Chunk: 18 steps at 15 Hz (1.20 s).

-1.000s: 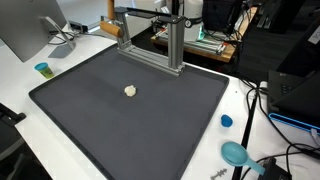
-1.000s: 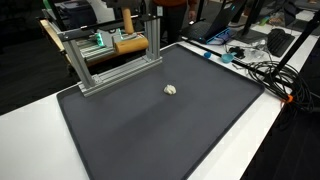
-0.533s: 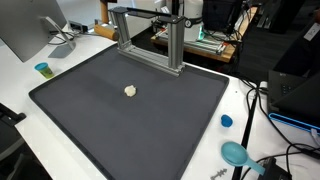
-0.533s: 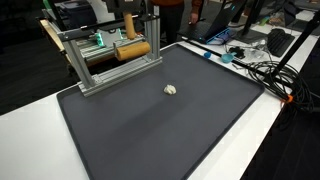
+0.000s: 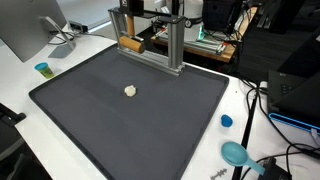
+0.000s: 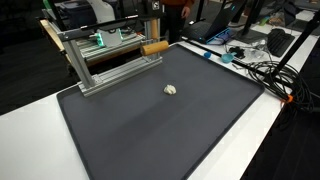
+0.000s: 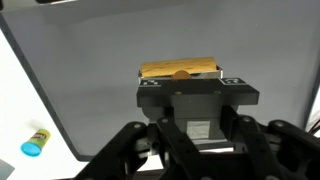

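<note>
One tan wooden roller (image 7: 180, 70), long axis crosswise, is pinched in the gripper (image 7: 190, 84) above the far edge of the mat (image 5: 150, 120).

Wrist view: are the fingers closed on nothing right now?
No, the fingers are clamped on a tan wooden roller, held above the dark grey mat.

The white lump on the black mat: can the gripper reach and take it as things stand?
Probably reach, yes: the mat around the lump is bare. Taking it, likely no: the gripper is shut on a wooden roller.
</note>
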Each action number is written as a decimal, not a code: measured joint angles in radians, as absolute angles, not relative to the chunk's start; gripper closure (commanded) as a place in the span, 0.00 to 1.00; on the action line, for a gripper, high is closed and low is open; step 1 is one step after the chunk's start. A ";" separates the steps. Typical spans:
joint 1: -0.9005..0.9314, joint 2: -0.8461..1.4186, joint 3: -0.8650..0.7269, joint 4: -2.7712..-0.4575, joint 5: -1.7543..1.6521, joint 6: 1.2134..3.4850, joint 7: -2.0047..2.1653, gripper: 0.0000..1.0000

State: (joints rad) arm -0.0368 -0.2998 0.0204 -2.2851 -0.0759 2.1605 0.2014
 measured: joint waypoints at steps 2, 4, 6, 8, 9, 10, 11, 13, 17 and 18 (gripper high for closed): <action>-0.009 -0.282 0.049 -2.286 -0.042 2.160 0.239 0.54; 0.010 -0.266 0.060 -2.286 -0.023 2.160 0.243 0.54; 0.010 -0.262 0.059 -2.286 -0.021 2.160 0.243 0.79; 0.010 -0.259 0.059 -2.288 -0.020 2.162 0.246 0.79; 0.009 -0.255 0.058 -2.288 -0.015 2.170 0.254 0.79; 0.008 -0.248 0.056 -2.288 -0.003 2.184 0.262 0.79; 0.006 -0.238 0.052 -2.288 0.006 2.206 0.275 0.79; -0.005 -0.208 0.042 -2.285 0.018 2.262 0.295 0.79; -0.039 -0.117 0.021 -2.253 0.011 2.323 0.301 0.79; -0.040 -0.091 0.019 -2.242 0.011 2.325 0.301 0.79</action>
State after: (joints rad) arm -0.0402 -0.0913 0.0187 -2.2424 0.0106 2.3247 0.3015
